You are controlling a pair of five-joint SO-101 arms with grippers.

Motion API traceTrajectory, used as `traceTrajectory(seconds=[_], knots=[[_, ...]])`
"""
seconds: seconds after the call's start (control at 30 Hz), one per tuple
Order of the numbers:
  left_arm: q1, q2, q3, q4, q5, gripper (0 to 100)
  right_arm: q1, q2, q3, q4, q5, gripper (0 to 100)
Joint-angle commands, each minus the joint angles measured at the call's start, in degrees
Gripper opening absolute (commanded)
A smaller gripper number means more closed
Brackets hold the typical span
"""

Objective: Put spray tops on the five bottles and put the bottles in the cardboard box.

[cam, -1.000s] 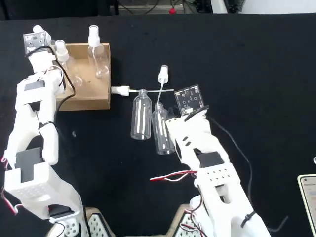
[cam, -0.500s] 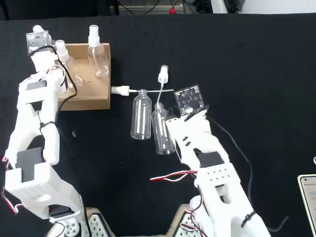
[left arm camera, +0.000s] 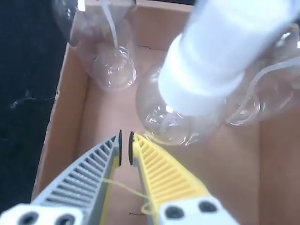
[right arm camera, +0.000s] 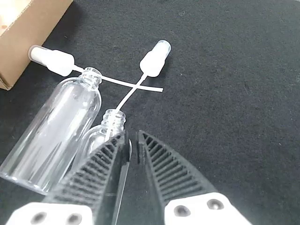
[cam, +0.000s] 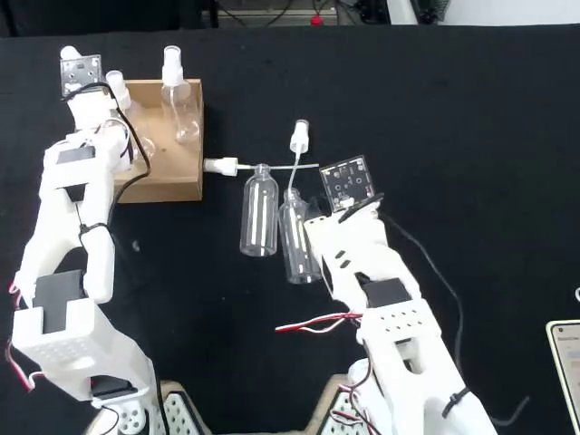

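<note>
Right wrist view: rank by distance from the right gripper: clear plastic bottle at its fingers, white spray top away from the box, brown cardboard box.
1. Clear plastic bottle, neck beside the right gripper fingers.
2. White spray top, on the black cloth past that neck.
3. Brown cardboard box, farthest, beyond the other bottle.

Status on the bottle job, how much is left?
Done: three topped bottles sit in the cardboard box. In hand: nothing; the left gripper is shut over the box floor, the right gripper shut above two open bottles. Left: those lie on the table, two spray tops beside them, not seated.
</note>
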Motion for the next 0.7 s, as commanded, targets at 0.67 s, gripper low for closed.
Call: traceTrajectory(seconds=[0.67], knots=[[1.0, 5.1, -4.1, -4.0, 3.2, 5, 0.9, -0.7, -0.9, -1.5, 0.1, 3.2]])
